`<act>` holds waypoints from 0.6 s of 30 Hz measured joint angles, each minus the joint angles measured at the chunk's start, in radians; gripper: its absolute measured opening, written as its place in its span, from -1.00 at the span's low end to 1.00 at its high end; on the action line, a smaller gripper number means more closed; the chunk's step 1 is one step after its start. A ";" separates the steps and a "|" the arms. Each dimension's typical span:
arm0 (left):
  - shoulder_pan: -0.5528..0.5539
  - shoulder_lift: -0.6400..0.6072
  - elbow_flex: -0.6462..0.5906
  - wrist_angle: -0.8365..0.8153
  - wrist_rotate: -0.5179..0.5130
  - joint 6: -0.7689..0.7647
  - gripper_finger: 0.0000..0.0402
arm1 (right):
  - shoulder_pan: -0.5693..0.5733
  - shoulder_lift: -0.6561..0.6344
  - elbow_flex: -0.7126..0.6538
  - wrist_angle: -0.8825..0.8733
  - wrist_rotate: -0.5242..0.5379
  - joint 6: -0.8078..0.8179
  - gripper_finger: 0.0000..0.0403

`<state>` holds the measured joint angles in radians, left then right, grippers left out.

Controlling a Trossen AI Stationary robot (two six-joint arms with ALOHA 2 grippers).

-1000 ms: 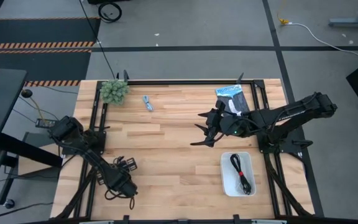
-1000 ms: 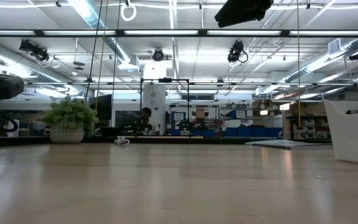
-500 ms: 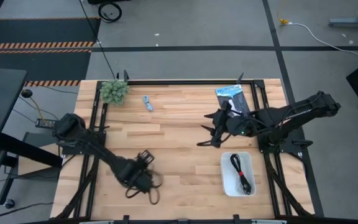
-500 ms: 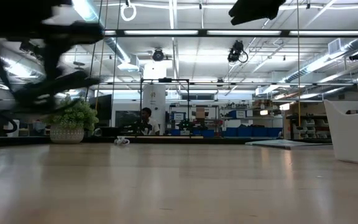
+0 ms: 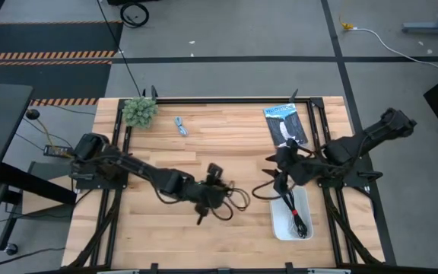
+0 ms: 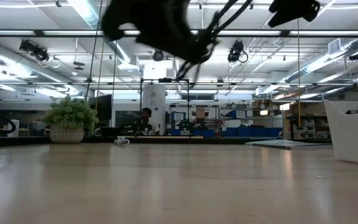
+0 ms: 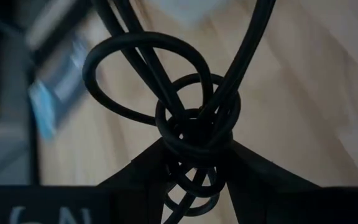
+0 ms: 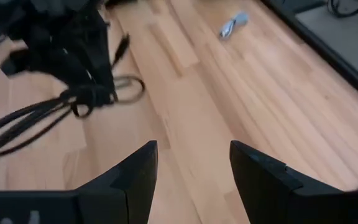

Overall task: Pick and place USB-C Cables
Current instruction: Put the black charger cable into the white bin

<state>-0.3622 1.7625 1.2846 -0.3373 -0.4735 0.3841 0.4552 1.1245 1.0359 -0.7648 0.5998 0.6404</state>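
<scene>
My left gripper (image 5: 217, 192) is shut on a black coiled USB-C cable (image 5: 233, 202), clear of the table near its middle. It shows blurred at the top of the low view (image 6: 166, 28). My right gripper (image 5: 274, 183) is open and empty just left of a white tray (image 5: 278, 221). A second black cable (image 5: 295, 213) lies in the tray. A small light blue cable (image 5: 181, 125) lies flat at the far left, and also shows in the right wrist view (image 8: 235, 25). A white shape shows on the packet; I cannot tell what it is. My left gripper pinches the black cable's bunched coil (image 7: 194, 134) between its two fingers (image 7: 135, 177), with several loops together. The fingers point down at a slant toward the table's right. Loose loops (image 7: 135, 74) stick out past the fingertips, and the cable is clear of the table.
A fuzzy green plant ball (image 5: 139, 111) stands at the far left corner. A flat black-and-blue packet (image 5: 286, 122) lies at the far right. Black frame rails (image 5: 204, 100) run along the table's far edge and sides. Bare wood lies between the two grippers.
My left gripper has swept from the table's near left corner toward the right edge and up, carrying the black cable to mid-table. My right gripper has moved toward the near edge and the right, to the white tray.
</scene>
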 joint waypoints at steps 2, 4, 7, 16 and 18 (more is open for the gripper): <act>0.011 0.019 0.001 0.138 0.016 0.082 -0.28 | 0.034 -0.014 0.000 -0.003 0.051 0.011 0.03; 0.018 0.045 0.001 0.248 0.041 0.176 -0.28 | 0.063 -0.030 0.000 -0.011 0.113 0.011 0.03; 0.018 0.109 0.001 0.447 0.061 0.320 -0.28 | 0.098 -0.052 0.000 -0.036 0.205 0.015 0.03; 0.027 0.304 0.003 0.979 0.141 0.608 -0.28 | 0.178 -0.056 0.001 -0.047 0.339 0.126 0.03; 0.030 0.336 0.021 0.999 0.149 0.622 -0.28 | 0.197 -0.042 0.001 -0.047 0.362 0.128 0.03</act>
<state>-0.3321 2.0987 1.3052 0.6617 -0.3244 1.0065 0.6519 1.0820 1.0367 -0.8118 0.9615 0.7681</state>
